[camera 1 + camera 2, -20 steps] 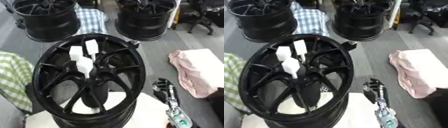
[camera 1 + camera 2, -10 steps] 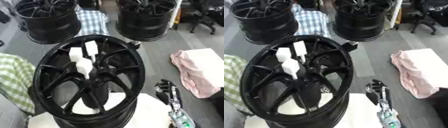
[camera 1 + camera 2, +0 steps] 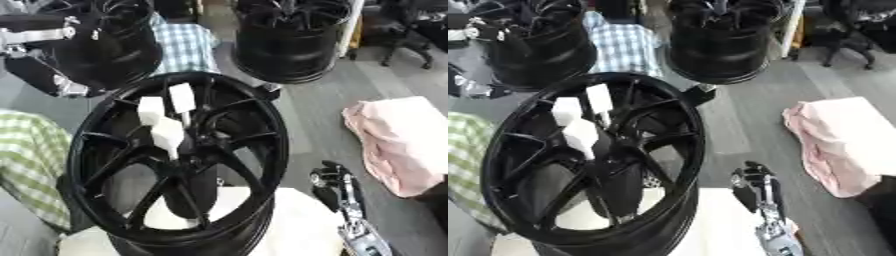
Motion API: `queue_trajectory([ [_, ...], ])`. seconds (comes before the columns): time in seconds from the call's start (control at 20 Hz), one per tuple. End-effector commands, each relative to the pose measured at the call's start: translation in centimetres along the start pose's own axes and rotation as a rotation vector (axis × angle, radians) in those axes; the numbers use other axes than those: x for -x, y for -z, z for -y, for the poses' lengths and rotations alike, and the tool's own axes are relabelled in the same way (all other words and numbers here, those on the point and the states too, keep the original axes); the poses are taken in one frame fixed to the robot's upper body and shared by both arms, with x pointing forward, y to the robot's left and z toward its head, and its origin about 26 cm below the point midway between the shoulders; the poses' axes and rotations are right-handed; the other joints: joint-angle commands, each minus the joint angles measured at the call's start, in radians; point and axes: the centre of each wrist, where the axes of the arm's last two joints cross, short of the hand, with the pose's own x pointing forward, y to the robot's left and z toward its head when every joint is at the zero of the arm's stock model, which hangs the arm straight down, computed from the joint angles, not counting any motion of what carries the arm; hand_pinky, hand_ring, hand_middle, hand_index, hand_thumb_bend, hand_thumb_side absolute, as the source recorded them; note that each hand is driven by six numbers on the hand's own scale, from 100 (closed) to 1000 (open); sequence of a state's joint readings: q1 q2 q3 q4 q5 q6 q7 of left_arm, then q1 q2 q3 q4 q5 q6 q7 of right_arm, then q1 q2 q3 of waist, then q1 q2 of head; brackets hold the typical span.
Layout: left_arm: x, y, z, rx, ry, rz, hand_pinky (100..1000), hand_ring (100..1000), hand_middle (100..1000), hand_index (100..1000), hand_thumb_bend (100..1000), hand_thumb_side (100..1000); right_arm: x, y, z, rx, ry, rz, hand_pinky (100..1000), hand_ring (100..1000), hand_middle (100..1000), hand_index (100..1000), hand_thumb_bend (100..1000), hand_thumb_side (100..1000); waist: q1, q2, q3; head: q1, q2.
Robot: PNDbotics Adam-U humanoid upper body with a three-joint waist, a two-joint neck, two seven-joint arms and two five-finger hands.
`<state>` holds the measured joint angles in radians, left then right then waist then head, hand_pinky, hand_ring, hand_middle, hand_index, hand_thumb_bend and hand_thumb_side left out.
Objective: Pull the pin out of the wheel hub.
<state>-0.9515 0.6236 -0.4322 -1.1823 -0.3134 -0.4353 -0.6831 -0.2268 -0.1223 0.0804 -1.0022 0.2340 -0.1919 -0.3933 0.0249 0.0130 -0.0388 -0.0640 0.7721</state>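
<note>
The black-and-silver left arm [image 3: 37,35] has come into the picture at 10 o'clock, where a second ago only the floor and the far rims showed. The rest has hardly shifted, which reads as the head keeping still.

In the left eye view, the large black multi-spoke alloy wheel [image 3: 175,160] stands tilted on its rim on the white table [image 3: 297,225], its face turned up toward the camera. A cluster of white block-shaped pin pieces [image 3: 166,132] sits on the spokes just above the hub, toward 11 o'clock from the wheel's centre. A thin stem runs down from the upper block toward the hub. Which block is the pin's head cannot be told.

The pin looks light, stiff and probably smooth. The wheel is heavy and unlikely to shift. The blocky white head seems the natural place to pinch, pulling straight along the stem. The left arm hangs well apart from the wheel, and the left robot hand is open.

In the right eye view, the right robot hand [image 3: 752,186] rests at 5 o'clock beside the wheel, fingers up, relaxed and holding nothing. A crumpled pink cloth [image 3: 842,140] lies on the floor at 3 o'clock.
</note>
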Motion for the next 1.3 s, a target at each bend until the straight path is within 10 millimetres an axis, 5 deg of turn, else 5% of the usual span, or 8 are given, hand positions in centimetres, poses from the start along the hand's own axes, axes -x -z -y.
queue_trajectory([
  [0.05,-0.2,1.3,-0.5,0.259,0.216,0.16,823,770,775,879,415,482,-0.5,0.5,0.4,-0.004,-0.012,0.026,733,687,638,776,100,312,0.001,-0.013,-0.004,0.008,-0.002],
  [0.7,0.4,3.5,1.5,0.351,0.266,0.188,809,754,755,869,392,444,-0.7,0.6,0.2,-0.008,-0.007,0.034,732,685,641,775,100,322,0.003,-0.01,-0.014,0.016,-0.002],
  [1.3,1.4,3.0,2.8,0.43,0.301,0.165,771,691,680,824,369,430,-0.7,0.6,0.2,-0.003,-0.008,0.033,731,685,641,775,100,323,0.006,-0.012,-0.013,0.015,-0.002],
])
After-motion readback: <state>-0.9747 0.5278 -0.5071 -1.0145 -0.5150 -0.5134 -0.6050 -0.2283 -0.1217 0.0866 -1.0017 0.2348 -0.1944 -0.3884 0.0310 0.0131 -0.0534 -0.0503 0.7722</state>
